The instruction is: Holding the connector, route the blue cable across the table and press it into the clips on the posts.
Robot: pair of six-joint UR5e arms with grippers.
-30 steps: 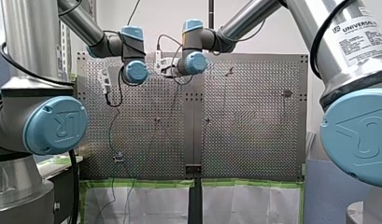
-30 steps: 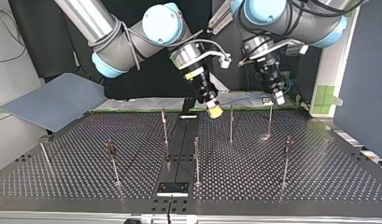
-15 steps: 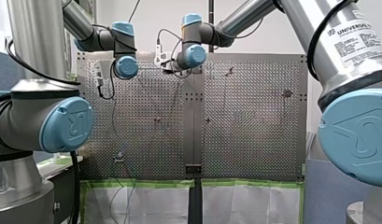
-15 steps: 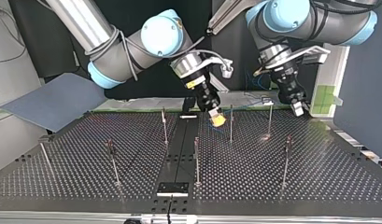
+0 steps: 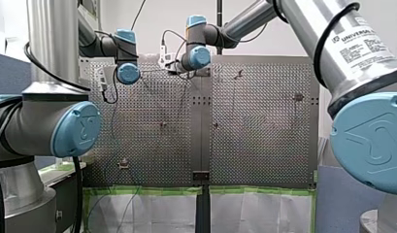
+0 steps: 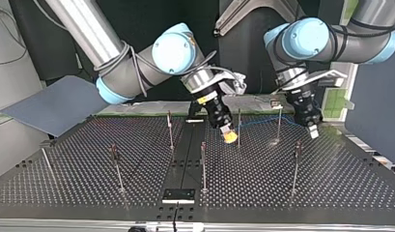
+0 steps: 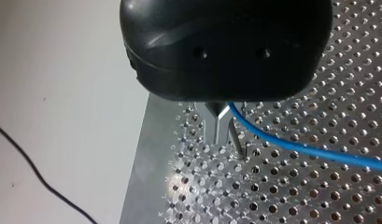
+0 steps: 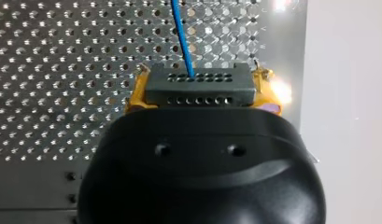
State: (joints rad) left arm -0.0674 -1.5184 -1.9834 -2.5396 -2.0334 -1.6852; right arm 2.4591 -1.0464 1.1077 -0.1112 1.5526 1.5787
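Here, my right gripper (image 6: 229, 137) clamps the connector (image 8: 200, 86) between yellow pads. My left gripper (image 7: 223, 135) pinches the cable (image 7: 310, 156) with narrow jaws, stretching it beside two posts (image 6: 238, 130). No clip seems filled yet.

My left arm (image 5: 53, 43), my right arm (image 5: 307, 19): silver tubes, light-blue round joint caps (image 5: 77, 128), black cables (image 5: 78, 194) along links. UNIVERSAL ROBOTS label (image 5: 366, 41) on right one. Gripper housings (image 8: 202, 168) black, rounded, two small holes. My right gripper (image 6: 229, 137): yellow pads (image 8: 134, 95).
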